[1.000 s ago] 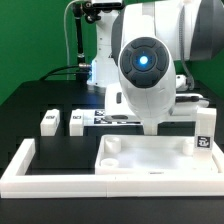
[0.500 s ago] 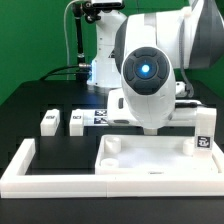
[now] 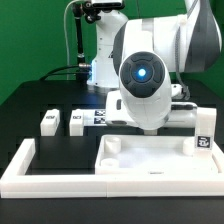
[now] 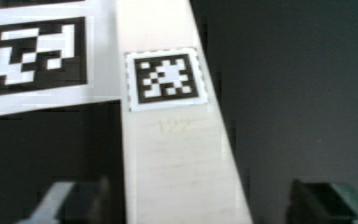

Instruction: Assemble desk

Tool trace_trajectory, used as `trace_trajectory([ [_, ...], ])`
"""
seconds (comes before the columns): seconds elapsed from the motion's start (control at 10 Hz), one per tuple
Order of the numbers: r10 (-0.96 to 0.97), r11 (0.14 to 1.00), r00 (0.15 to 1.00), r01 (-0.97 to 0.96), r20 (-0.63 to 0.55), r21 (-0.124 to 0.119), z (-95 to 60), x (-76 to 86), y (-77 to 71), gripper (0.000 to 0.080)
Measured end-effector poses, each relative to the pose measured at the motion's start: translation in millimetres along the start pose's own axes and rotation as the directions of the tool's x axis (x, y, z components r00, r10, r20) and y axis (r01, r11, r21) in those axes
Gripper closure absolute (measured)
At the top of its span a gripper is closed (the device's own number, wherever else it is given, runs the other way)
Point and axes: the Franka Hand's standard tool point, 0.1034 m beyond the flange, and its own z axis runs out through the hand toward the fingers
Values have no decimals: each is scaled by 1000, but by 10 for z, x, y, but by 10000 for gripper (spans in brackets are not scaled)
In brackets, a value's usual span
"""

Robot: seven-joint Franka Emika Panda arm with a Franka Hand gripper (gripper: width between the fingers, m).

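White plastic parts sit on a black bench (image 3: 30, 100). In the exterior view the rimmed tabletop (image 3: 140, 150) lies flat at the front, hollow side up, inside the low border fence (image 3: 25, 160) that runs along the front and up the exterior view's left. An upright leg (image 3: 203, 130) stands at the tabletop's near corner on the exterior view's right, with a black-and-white tag facing the camera. Whether it is fixed there cannot be told.

Two more legs, the outer leg (image 3: 48, 121) and the inner leg (image 3: 76, 121), rest side by side on the bench behind the fence, on the exterior view's left, apart from the tabletop. Each shows a tag.

The arm (image 3: 145, 75) fills the middle of that view, its round wrist housing lit blue, and it hides what is below it.

The wrist view shows a long leg (image 4: 167, 120) lying on the dark bench with a square tag on its upper face, just beside the marker board (image 4: 34, 50). The gripper (image 4: 190, 203) is spread wide over this long leg. One dark finger shows on each side, and a strip of bench is visible between each finger and the white plastic, so nothing is gripped.
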Motion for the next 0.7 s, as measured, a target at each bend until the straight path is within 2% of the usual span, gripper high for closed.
trace_trajectory([
  [0.1,0,1000,1000,0,0,0,0,0,3,348],
  [0.2,1,1000,1000,-1,1,1,0,0,4,510],
  [0.7,1,1000,1000,-1,1,2,-1,0,8,509],
])
